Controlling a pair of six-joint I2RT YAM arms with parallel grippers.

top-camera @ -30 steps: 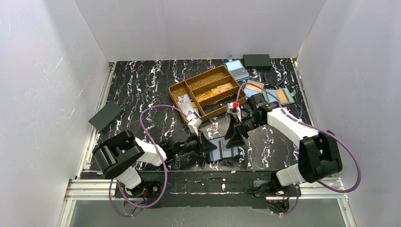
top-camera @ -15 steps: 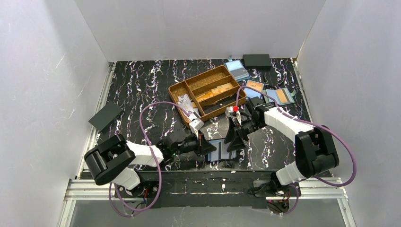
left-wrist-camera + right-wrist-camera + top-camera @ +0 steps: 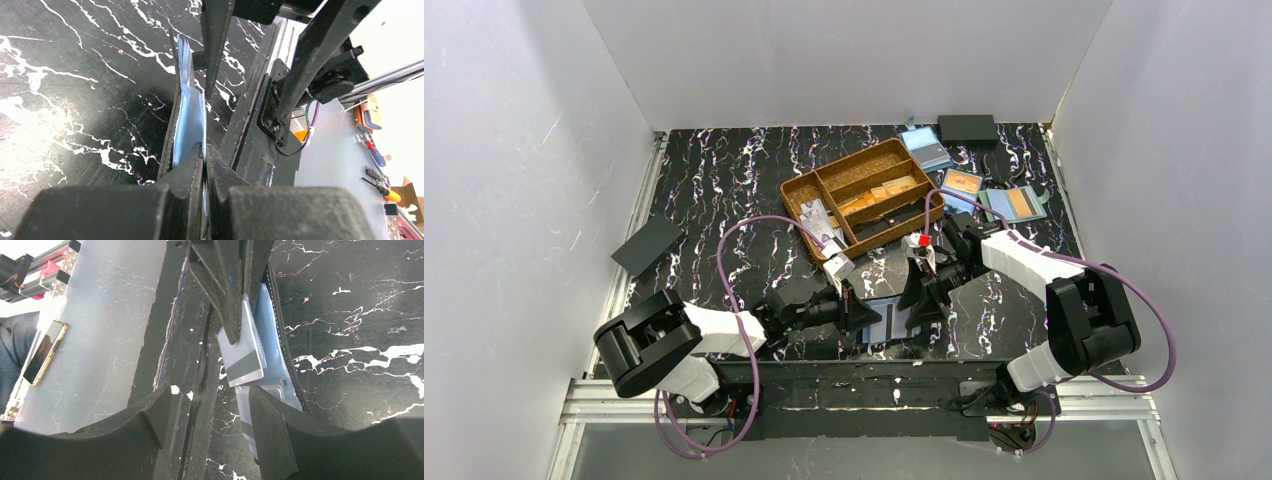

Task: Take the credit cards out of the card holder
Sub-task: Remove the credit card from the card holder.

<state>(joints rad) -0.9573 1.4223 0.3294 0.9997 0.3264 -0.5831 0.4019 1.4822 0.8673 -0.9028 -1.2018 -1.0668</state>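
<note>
The black card holder point(image 3: 894, 312) is held up open near the table's front edge, its light blue lining point(image 3: 274, 335) showing. My left gripper point(image 3: 862, 317) is shut on a pale credit card point(image 3: 243, 351) with a dark stripe, which sticks out of the holder's near side. In the left wrist view the card point(image 3: 204, 150) is pinched edge-on between my jaws, beside the holder point(image 3: 189, 112). My right gripper point(image 3: 921, 298) is open just over the holder's right end. One finger point(image 3: 272, 432) rests by a second striped card point(image 3: 246, 427).
A brown divided tray point(image 3: 839, 161) with tan cards stands behind. Blue holders with orange cards point(image 3: 962, 182) point(image 3: 1021, 203), a grey-blue holder point(image 3: 924, 148) and a black box point(image 3: 967, 127) sit at the back right. A black flat piece point(image 3: 648, 246) lies at the left.
My right gripper has moved nearer and lower onto the holder's right end. My left gripper has risen slightly with the card pinched. Less of the holder shows between the grippers.
</note>
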